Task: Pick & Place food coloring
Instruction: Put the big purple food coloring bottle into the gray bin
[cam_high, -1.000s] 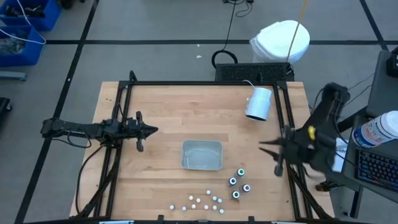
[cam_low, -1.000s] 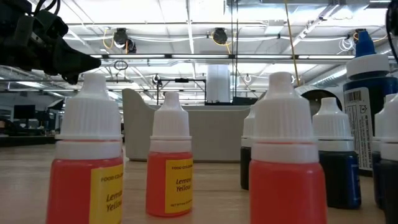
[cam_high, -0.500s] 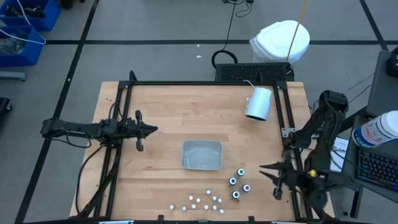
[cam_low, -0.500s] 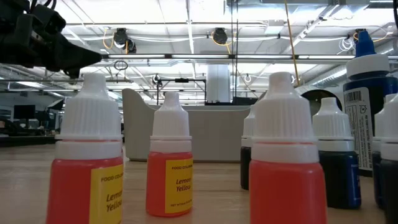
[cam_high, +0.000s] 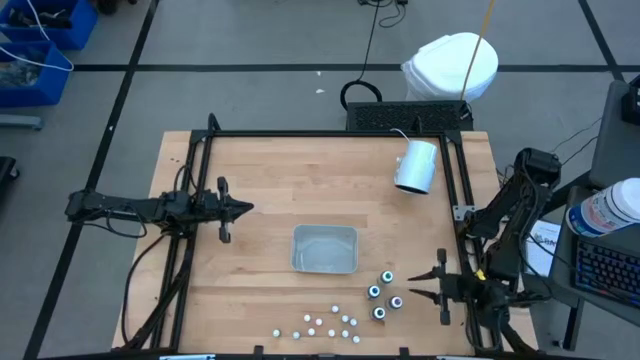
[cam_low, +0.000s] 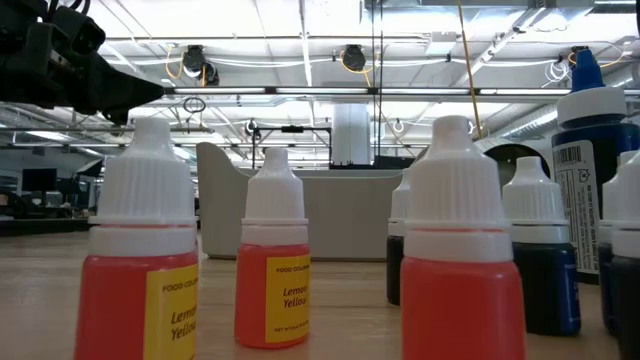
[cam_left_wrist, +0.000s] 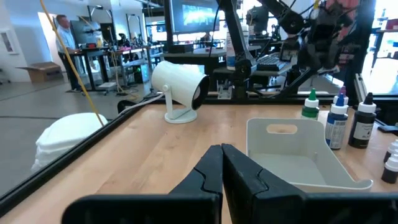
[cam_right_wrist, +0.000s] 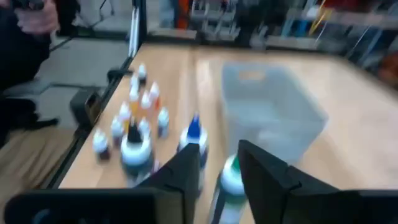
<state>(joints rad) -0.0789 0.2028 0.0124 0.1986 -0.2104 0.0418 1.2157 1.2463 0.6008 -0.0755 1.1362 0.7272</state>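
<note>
A: How far along?
B: Barely begun: four food coloring bottles (cam_high: 384, 295) stand beside the bin (cam_high: 324, 249), which looks empty. Right gripper (cam_high: 418, 284) hovers near, fingers apart, holding nothing; left gripper (cam_high: 240, 209) waits closed, well apart

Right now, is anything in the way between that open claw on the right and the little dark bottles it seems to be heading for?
Nothing visible. The right tool sits open just beside the food coloring, with only bare table between them. The grey bin lies off to the side, beyond the bottles. The left tool waits shut, far across the table.
</note>
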